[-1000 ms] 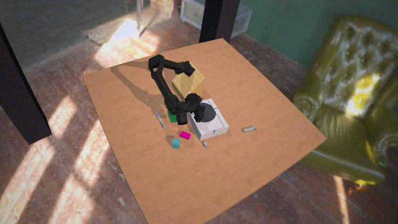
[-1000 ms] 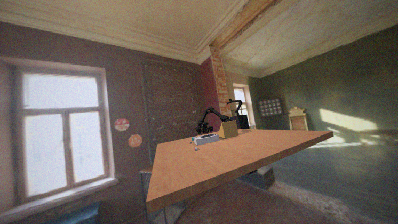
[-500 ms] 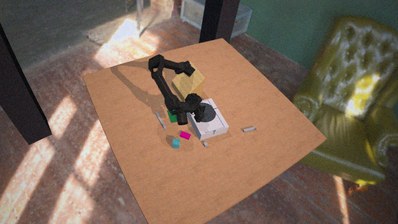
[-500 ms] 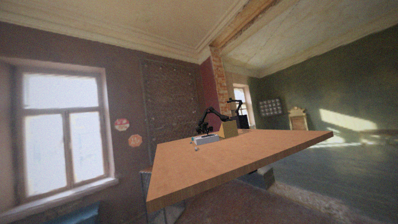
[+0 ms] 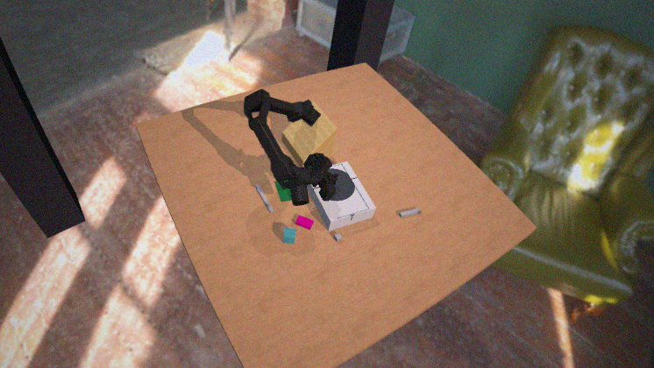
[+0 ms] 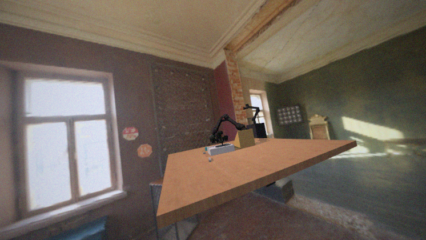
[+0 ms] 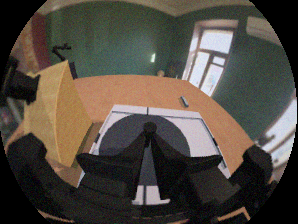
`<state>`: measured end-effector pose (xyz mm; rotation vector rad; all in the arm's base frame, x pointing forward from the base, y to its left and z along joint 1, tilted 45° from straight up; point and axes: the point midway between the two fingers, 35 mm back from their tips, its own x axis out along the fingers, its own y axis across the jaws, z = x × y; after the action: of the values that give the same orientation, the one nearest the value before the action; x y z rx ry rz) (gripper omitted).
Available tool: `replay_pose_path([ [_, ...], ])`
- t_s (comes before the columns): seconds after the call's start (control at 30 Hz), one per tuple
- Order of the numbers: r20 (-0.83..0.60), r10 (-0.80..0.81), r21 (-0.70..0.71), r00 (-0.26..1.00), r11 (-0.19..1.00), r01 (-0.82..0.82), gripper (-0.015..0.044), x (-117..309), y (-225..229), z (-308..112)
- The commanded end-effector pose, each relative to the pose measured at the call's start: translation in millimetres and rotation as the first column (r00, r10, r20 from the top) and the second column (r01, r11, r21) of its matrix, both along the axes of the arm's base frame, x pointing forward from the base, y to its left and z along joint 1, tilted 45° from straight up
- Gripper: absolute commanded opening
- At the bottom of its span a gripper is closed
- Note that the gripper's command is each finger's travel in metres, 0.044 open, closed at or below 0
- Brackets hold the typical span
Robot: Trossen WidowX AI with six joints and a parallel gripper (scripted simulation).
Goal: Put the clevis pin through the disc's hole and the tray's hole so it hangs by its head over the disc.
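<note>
Wood-toned surface (image 5: 430, 151) (image 6: 250, 170) (image 7: 130, 89) supports the white tray (image 5: 350, 219) (image 6: 221, 149) (image 7: 202, 134). Disc (image 5: 346, 185) (image 7: 117, 134): lies inside the tray. Pincer (image 5: 327, 197) (image 6: 221, 144) (image 7: 148, 133): closed on the pin (image 7: 149, 128), dark head uppermost, above the disc.

Looks like an old lived-in room, not a lab; tufted green armchair (image 5: 565, 137), tall window (image 6: 49, 98) (image 7: 207, 57), ornate wooden chair (image 6: 318, 128); moulded ceiling, exposed brick column (image 6: 235, 83), worn floor; exact use unclear.
</note>
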<state>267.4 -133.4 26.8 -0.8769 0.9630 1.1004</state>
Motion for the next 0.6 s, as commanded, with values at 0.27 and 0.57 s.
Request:
replay_pose_path([
  [0.27,-0.012,-0.012,-0.006,1.0,1.0,0.012,0.0,0.6,-1.5,-0.8],
  [0.57,-0.01,-0.007,-0.006,1.0,1.0,0.007,0.0,0.5,-1.4,-0.8],
])
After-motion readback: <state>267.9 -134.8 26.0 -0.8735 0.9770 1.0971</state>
